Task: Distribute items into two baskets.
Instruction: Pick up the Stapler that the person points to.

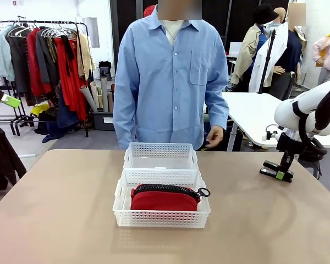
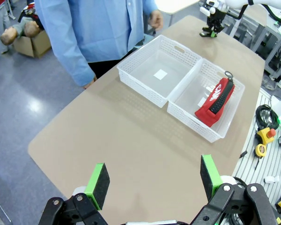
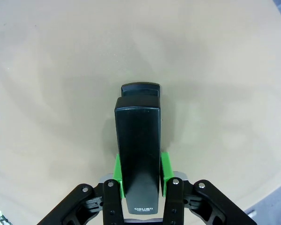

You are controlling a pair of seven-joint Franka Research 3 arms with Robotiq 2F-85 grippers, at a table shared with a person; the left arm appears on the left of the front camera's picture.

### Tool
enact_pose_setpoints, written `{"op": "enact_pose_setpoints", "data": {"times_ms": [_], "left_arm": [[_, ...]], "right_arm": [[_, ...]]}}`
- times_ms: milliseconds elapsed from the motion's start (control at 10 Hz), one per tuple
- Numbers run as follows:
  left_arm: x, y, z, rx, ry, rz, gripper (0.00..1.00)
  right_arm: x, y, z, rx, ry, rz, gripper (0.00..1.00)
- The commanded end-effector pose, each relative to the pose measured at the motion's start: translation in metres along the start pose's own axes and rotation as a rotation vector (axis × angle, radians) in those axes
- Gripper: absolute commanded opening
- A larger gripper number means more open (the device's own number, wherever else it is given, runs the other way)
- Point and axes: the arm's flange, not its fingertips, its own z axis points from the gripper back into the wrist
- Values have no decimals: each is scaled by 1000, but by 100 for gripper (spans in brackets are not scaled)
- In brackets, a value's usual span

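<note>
Pouch (image 1: 165, 200) lay in the lower-centre basket (image 1: 162, 219) (done). Right gripper (image 3: 140, 171) clenched the stapler (image 3: 136, 136), not yet binned; left gripper (image 2: 154, 180) gaped.

On my right wrist feed I can make out small pale lettering at the near end of the black stapler (image 3: 138, 154), possibly "deli" though it is too small to be sure, while the white print on the red pouch (image 2: 215, 101) is illegible to me.

Left gripper (image 2: 153, 174) aloft, jaws wide apart; right gripper (image 3: 140, 165) low, jaws tight on the stapler (image 3: 136, 133).
</note>
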Motion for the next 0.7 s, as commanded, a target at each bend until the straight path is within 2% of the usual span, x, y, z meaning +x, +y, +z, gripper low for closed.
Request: {"op": "enact_pose_setpoints", "data": {"times_ms": [0, 400, 600], "left_arm": [[0, 0, 1, -11, -22, -5, 100], [0, 0, 1, -11, -22, -5, 100], [0, 0, 1, -11, -22, -5, 100]], "right_arm": [[4, -6, 0, 15, 15, -20, 23], [4, -5, 2, 24, 8, -26, 23], [10, 6, 20, 50, -3, -40, 23]]}}
